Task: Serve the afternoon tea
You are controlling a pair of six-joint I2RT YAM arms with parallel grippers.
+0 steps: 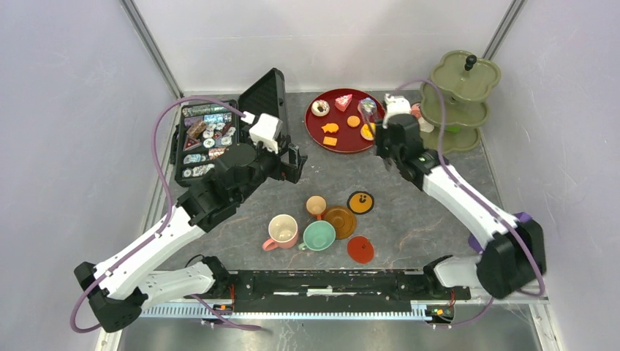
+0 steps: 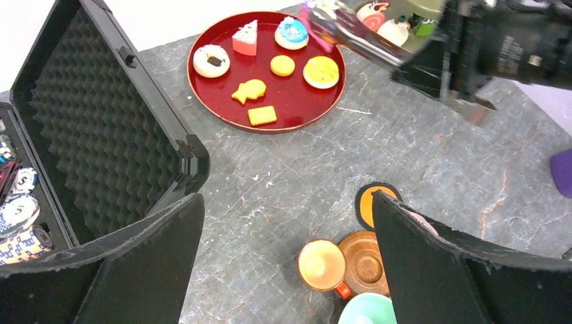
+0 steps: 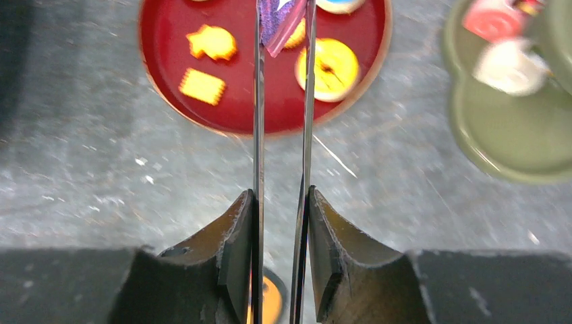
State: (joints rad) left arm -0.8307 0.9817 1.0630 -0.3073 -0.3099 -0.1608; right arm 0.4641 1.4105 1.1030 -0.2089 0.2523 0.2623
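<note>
A: What did the top camera catch that the wrist cameras missed?

B: All the crockery nearest the bases. A pink cup (image 1: 282,230), a mint cup (image 1: 319,235) and an orange cup (image 1: 316,206) stood bunched together. A brown saucer (image 1: 340,221) sat against the orange cup. A red saucer (image 1: 360,249) and a black-rimmed saucer (image 1: 360,202) lay just beside them on the grey, veined table (image 1: 409,212). The left wrist view showed only part of that cluster.

A: And the left gripper (image 2: 287,202)?

B: In its own view the matte black jaws were spread wide and held nothing.

A: The right gripper (image 3: 280,192)?

B: Its own camera made that plain. It was pressed onto thin metal tongs (image 3: 258,101). The blade tips pinched a purple pastry (image 3: 280,17) over the glossy red tray (image 2: 297,101).

A: What lay on the tray?

B: The left wrist view showed it best. There was a white donut (image 2: 211,60), a wedge of cake (image 2: 245,38), a blue donut (image 2: 292,33) and a yellow donut (image 2: 321,71). With them lay a round biscuit (image 2: 282,65), a fish-shaped biscuit (image 2: 248,90) and a square biscuit (image 2: 262,115), all apart from one another.

A: Farther back?

B: On the left stood the open black case (image 2: 101,121), its lid lined with egg-crate foam. On the right was a green lobed stand (image 1: 450,77) with a swirled roll (image 2: 369,15) on one tier.
</note>
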